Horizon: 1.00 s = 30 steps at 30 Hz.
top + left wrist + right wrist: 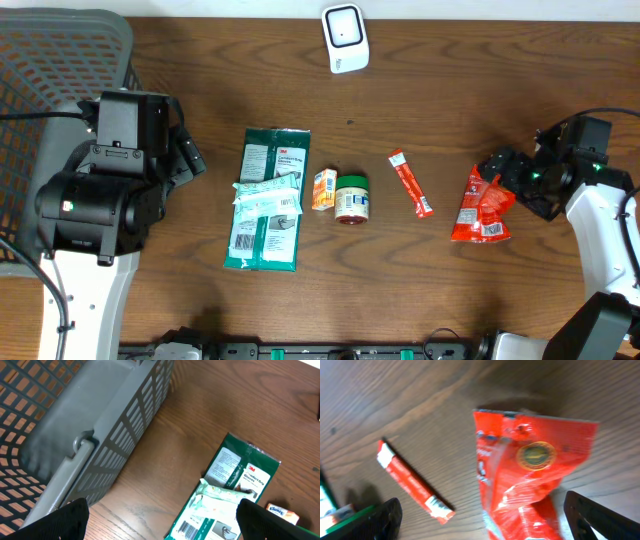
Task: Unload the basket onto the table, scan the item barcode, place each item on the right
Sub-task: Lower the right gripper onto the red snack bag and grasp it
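Right of centre in the overhead view: crinkled red foil snack packet [481, 208], flat on the dark wooden table [450, 90], probably the item to scan. Poised just over its upper end, jaws spread wide with nothing gripped: right gripper [505, 180], placed, by the look of it, for a pinch on the sealed edge. At the frame's left, beside the grey plastic lattice basket [60, 60], equally wide and empty: left gripper [165, 522] (parked clear, it seems). Top centre, well apart from all the goods: white rounded scanner unit [345, 38].

Given only overhead: scanner and whole layout. Given only from the right wrist: gold round seal [535, 455] on the packet. Given sharply from the left wrist alone: printed barcode on the green-and-white glove pack [235, 490]. Packet's own barcode visible at its lower end in the overhead view.
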{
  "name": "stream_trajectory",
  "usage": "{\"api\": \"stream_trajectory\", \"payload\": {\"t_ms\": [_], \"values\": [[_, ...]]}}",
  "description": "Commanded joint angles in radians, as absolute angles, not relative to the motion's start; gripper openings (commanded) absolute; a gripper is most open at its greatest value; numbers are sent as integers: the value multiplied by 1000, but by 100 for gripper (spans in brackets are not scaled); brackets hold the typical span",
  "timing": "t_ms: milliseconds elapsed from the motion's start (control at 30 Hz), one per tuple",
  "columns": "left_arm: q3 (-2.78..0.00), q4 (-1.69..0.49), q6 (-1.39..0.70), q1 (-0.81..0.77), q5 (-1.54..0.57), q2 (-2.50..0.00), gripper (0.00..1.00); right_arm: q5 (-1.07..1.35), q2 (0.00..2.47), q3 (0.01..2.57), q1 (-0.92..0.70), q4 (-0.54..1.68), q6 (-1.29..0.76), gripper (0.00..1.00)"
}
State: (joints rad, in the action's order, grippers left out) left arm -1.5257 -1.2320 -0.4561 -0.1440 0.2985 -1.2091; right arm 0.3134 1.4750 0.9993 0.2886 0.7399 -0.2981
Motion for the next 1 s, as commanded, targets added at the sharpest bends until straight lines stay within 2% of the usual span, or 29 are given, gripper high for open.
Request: {"api": "stream_trajectory", "payload": {"t_ms": [0, 33, 67, 100, 167, 267, 433, 700, 800, 967], "values": [[-1529, -1238, -458, -139, 324, -1208, 94, 404, 1469, 1021, 299, 745, -320, 73], [-1529, -1238, -458, -139, 324, -1208, 94, 411, 1463, 1036, 300, 766, -320, 56], [-1529, -1238, -458, -139, 324, -1208, 94, 406, 1455, 1056, 302, 798, -317, 43], [-1529, -1238, -458, -139, 324, -1208, 94, 388, 1446, 1081, 300, 833, -311, 35], [-1529, -1238, -458, -139, 323, -1208, 94, 338, 1430, 1130, 296, 908, -297, 21], [-1529, -1238, -458, -139, 323, -1208, 94, 226, 1413, 1164, 263, 995, -294, 9], [-1529, -1238, -458, -139, 324, -1208, 94, 144, 1418, 1097, 231, 1001, -332, 1], [-1529, -1238, -458, -139, 323, -1208, 94, 87, 1440, 842, 228, 785, -374, 1], [-1529, -1238, -458, -139, 323, -1208, 94, 13, 1440, 763, 228, 694, -398, 2], [-1529, -1238, -458, -139, 323, -1208, 94, -161, 1440, 722, 228, 674, -449, 2]]}}
